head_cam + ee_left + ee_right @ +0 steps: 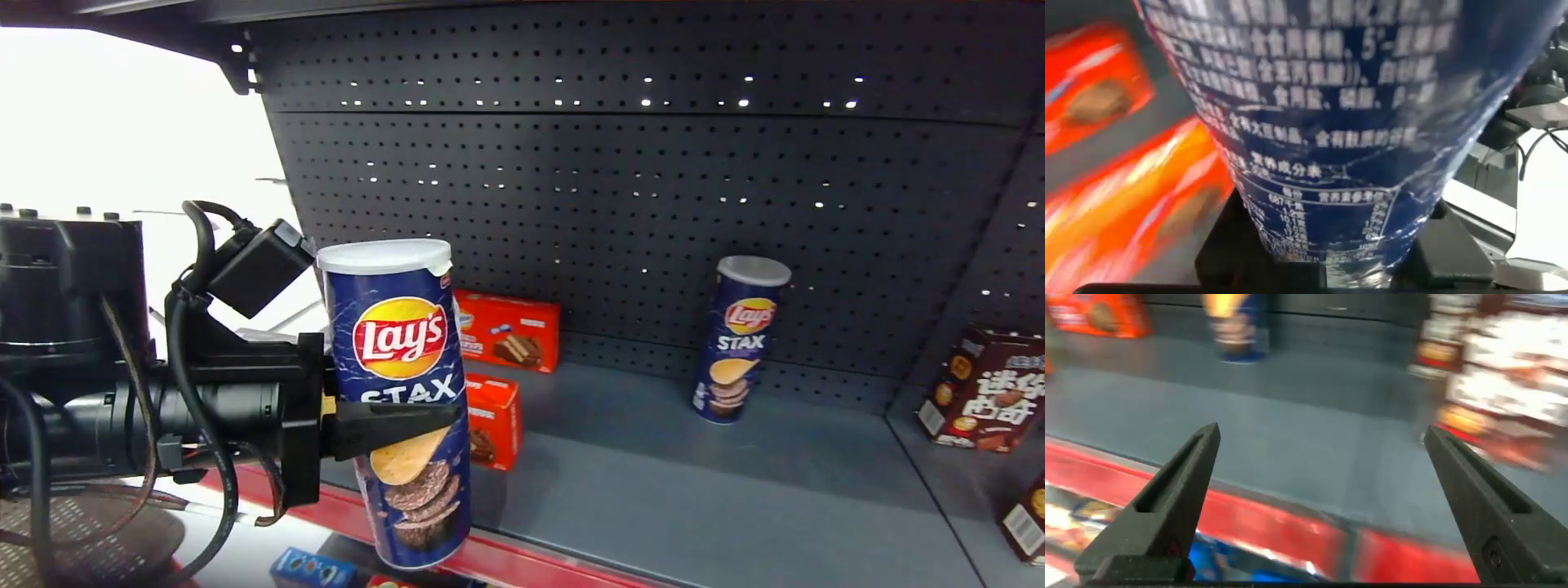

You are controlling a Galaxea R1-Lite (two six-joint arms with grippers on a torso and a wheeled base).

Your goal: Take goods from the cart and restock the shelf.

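The left gripper [408, 425], jaws clamped mid-body, holds a chip can [392, 327] at the shelf [653, 490] edge; it is probably light, stiff, slick and crushable. The right gripper [1321, 433] has its jaws apart.

Logo, lettering on held can [396, 392], shelf can [739, 339]; characters on brown box [984, 388].

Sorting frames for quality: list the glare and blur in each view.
Head view: the room left of the pegboard blown out white; can sharp. Left wrist view: red boxes smeared, can's print readable in part. Right wrist view: shelf goods streaked, right gripper crisp.
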